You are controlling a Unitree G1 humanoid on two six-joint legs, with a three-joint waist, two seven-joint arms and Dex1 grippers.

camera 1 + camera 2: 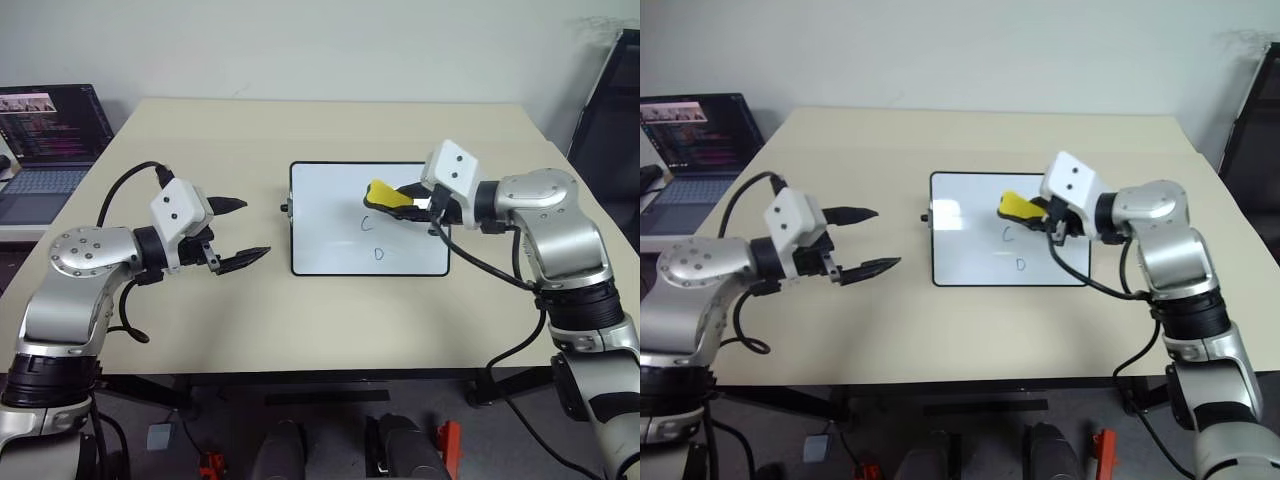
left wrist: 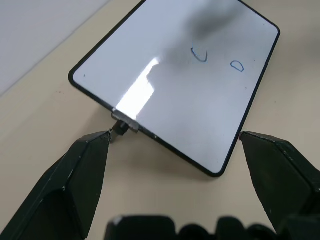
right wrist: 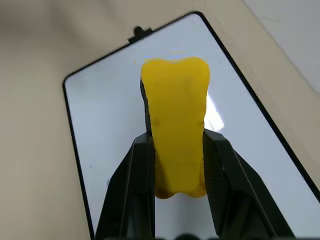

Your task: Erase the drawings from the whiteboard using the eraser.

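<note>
The right pincer (image 3: 176,150) is clenched on the eraser (image 3: 175,120), holding it over the upper part of the whiteboard (image 1: 330,225), which lies flat on the table (image 1: 300,310). The wiping step looks underway: only C (image 1: 368,224) and D (image 1: 378,254) show, just below the eraser. Next it needs lowering onto C and a pressed stroke. The left pincer (image 1: 238,232) hangs released beside the board's left edge.
</note>
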